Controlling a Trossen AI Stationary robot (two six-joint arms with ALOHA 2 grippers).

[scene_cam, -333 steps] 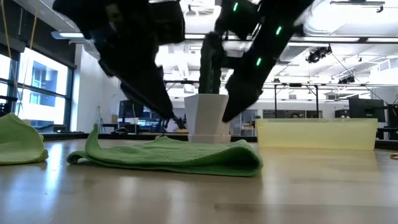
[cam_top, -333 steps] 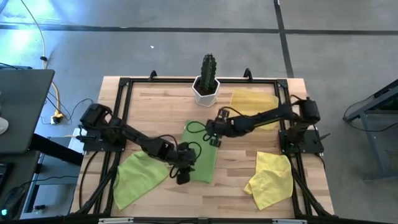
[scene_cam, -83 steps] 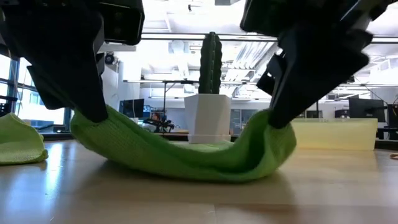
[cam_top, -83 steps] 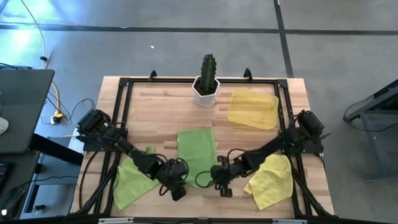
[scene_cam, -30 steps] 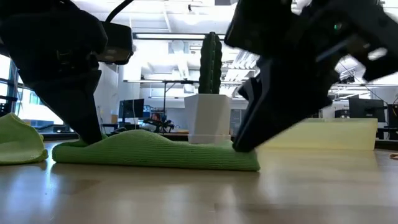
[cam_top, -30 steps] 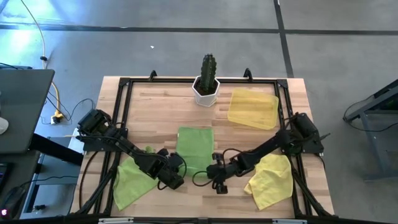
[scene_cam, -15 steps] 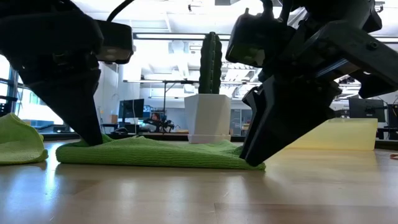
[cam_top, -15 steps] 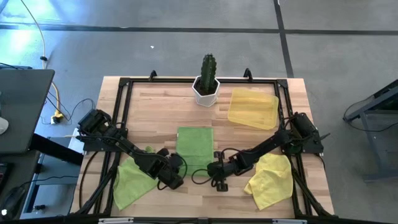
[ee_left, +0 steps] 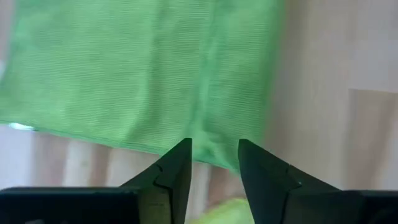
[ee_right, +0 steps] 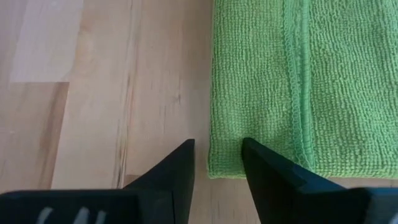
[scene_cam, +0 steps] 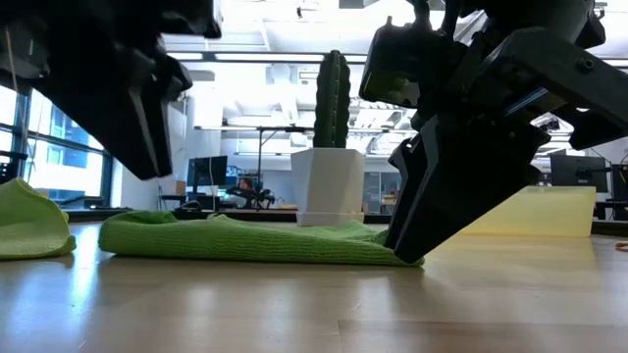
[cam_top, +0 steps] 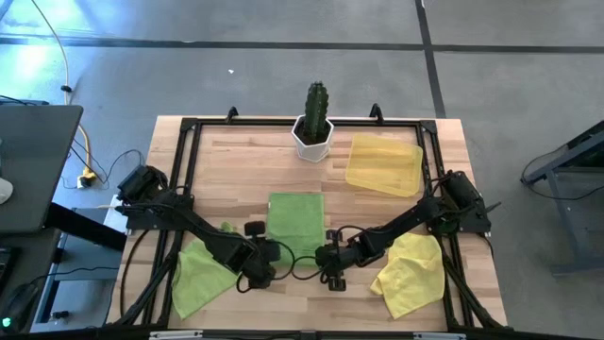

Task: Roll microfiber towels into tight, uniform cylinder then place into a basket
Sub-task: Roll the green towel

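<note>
High view: both open grippers, left gripper (cam_top: 261, 267) and right gripper (cam_top: 329, 268), are sitting at the green towel's (cam_top: 295, 218) six-o'clock edge (flat, unrolled); rolling toward twelve should come next.

Bare wood outward of the right gripper (cam_top: 322, 262), folded green towel (cam_top: 294, 222) spread between it and the left gripper (cam_top: 265, 255), second green towel (cam_top: 197, 275) behind the left, yellow towel (cam_top: 410, 272) behind the right, cactus pot (cam_top: 312, 138) far ahead

- In the low view a dark arm partly covers the middle green towel's (scene_cam: 245, 240) near right corner.
- The left wrist view blurs that towel.
- The frame cuts the crumpled green towel (scene_cam: 29, 221).
</note>
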